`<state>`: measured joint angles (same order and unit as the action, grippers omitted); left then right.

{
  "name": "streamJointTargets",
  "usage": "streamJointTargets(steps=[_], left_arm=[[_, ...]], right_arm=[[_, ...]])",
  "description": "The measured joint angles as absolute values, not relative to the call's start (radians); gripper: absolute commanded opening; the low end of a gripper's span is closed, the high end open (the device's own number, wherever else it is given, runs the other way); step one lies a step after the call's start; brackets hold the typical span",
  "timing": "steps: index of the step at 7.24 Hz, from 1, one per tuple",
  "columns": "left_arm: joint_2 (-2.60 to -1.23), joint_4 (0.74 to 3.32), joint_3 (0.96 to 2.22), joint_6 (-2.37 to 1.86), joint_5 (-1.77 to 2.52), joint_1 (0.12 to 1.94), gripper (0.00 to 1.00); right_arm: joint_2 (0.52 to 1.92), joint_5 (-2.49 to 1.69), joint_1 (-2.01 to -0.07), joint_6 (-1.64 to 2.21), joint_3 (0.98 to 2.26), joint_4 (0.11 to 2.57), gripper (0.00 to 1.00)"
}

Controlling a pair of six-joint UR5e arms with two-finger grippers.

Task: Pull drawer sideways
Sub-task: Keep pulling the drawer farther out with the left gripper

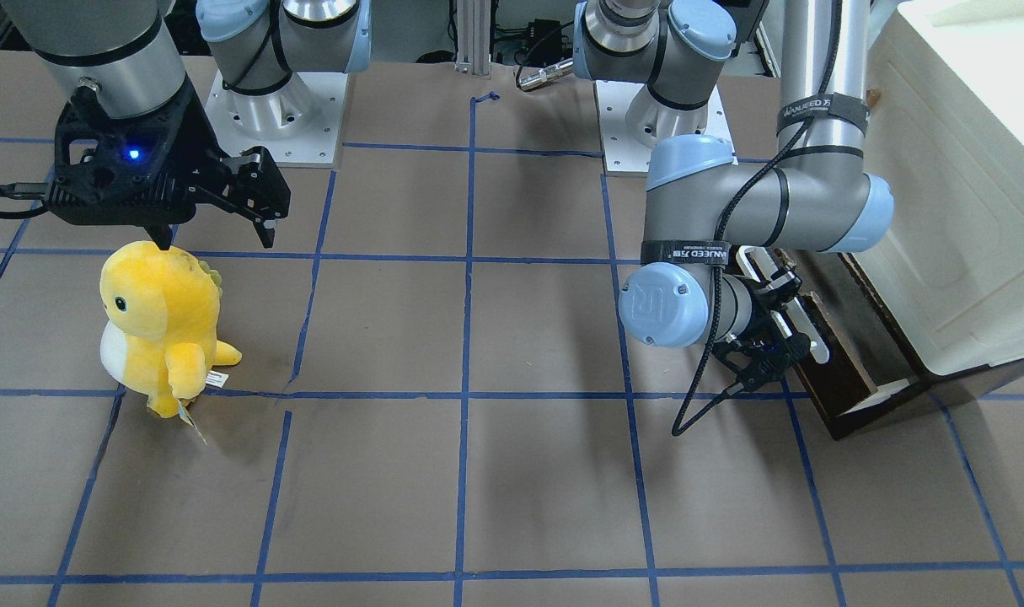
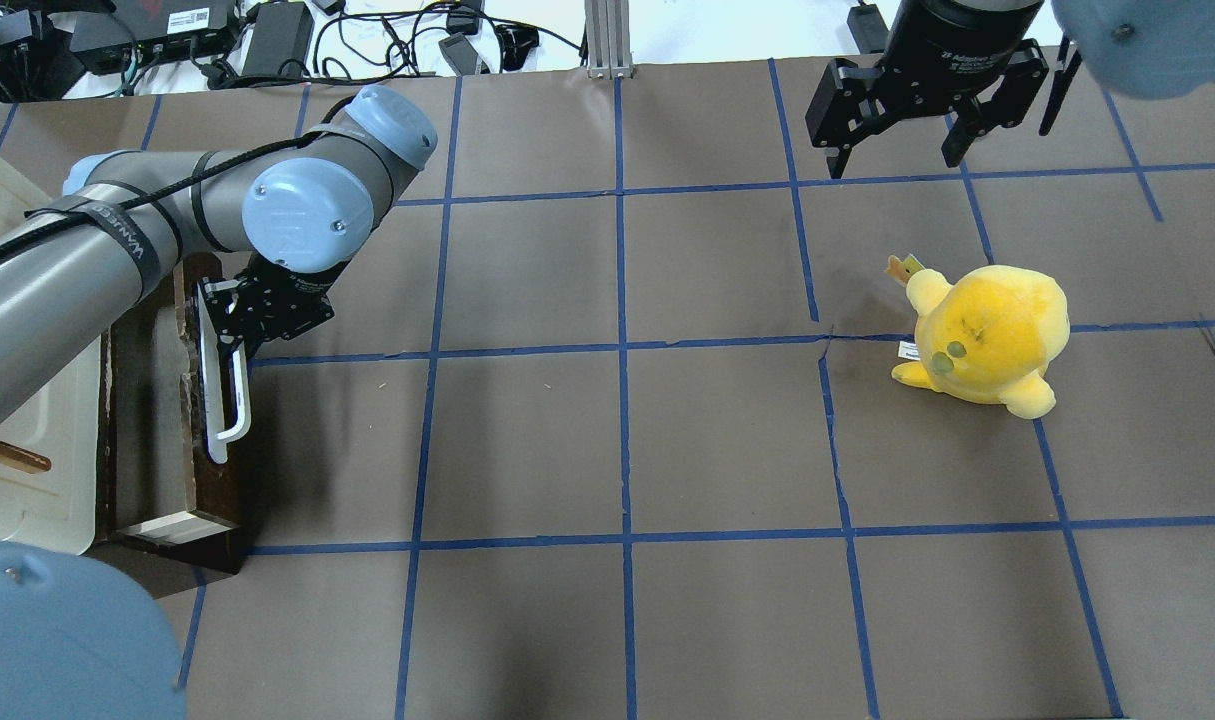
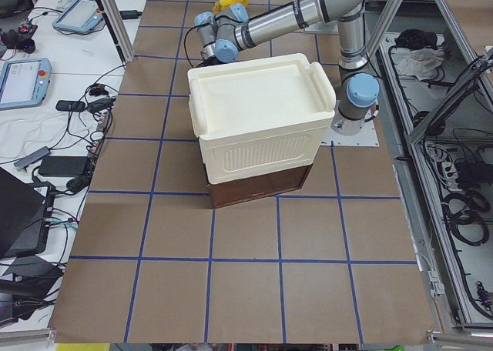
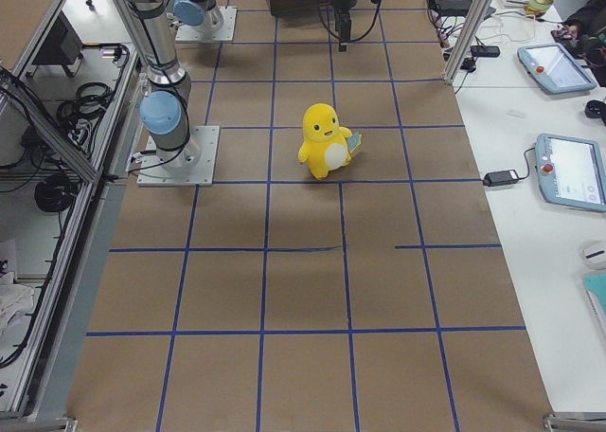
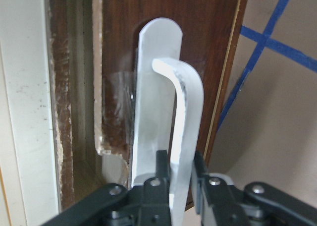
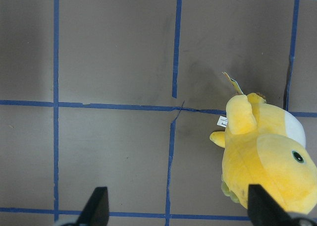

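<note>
The drawer (image 2: pixel 222 480) has a dark brown front (image 1: pixel 844 371) and a long white bar handle (image 2: pixel 239 400). It sticks a little way out of the bottom of the cream-white cabinet (image 2: pixel 27 470), and a strip of its pale side shows. My left gripper (image 2: pixel 229 340) is shut on the handle. In the left wrist view (image 5: pixel 181 166) its fingers pinch the straight part of the bar (image 5: pixel 156 87). My right gripper (image 2: pixel 892 140) is open and empty. It hangs above the table beyond the far side, apart from the drawer.
A yellow plush dinosaur (image 2: pixel 987 335) stands on the brown, blue-taped table under my right gripper (image 6: pixel 181 208) and also shows in the right wrist view (image 6: pixel 270 156). The cabinet (image 1: pixel 941 194) stands at the table's left end. Cables and electronics lie beyond the far edge.
</note>
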<state>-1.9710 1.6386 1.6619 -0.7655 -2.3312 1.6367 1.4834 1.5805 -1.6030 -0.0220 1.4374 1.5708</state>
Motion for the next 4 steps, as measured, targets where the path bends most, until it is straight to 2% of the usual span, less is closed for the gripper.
streamJointTargets(steps=[4], left_arm=[[-1.972, 1.657, 1.641, -0.777, -2.313, 1.662, 0.00]], right_arm=[[1.483, 1.580, -1.603, -0.022, 1.437, 1.571, 1.00]])
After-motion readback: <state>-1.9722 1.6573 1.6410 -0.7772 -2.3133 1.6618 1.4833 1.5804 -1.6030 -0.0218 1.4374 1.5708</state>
